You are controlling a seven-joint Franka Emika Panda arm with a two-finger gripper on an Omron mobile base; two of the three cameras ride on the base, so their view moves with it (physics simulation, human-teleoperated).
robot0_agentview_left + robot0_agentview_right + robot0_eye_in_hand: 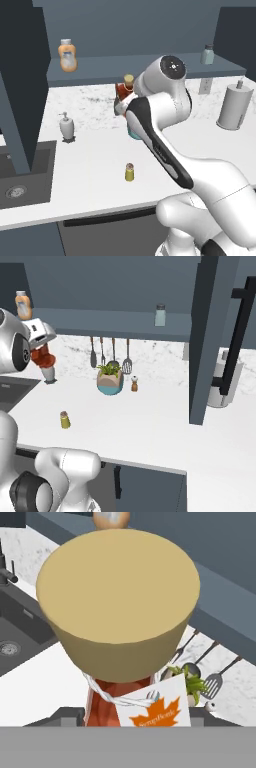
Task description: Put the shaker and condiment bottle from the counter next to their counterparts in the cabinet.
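Note:
My gripper (42, 354) is shut on the condiment bottle (123, 91), a red-brown bottle held upright above the counter. In the hand view its tan cap (117, 597) looms large, with a white maple-leaf tag (156, 709) at the neck. The small yellow-olive shaker (129, 171) stands alone near the counter's front edge, also seen from the right (65, 419). On the open shelf of the cabinet (150, 64) the squat orange bottle (67, 55) stands at the left and the pale grey-green shaker (207, 54) at the right.
A soap dispenser (66, 126) stands beside the sink (20, 175). A potted plant (110, 381), a tiny pepper mill (134, 384) and hanging utensils (112, 353) are at the back wall. A paper towel holder (234, 106) stands right. A dark cabinet panel (205, 341) hangs low.

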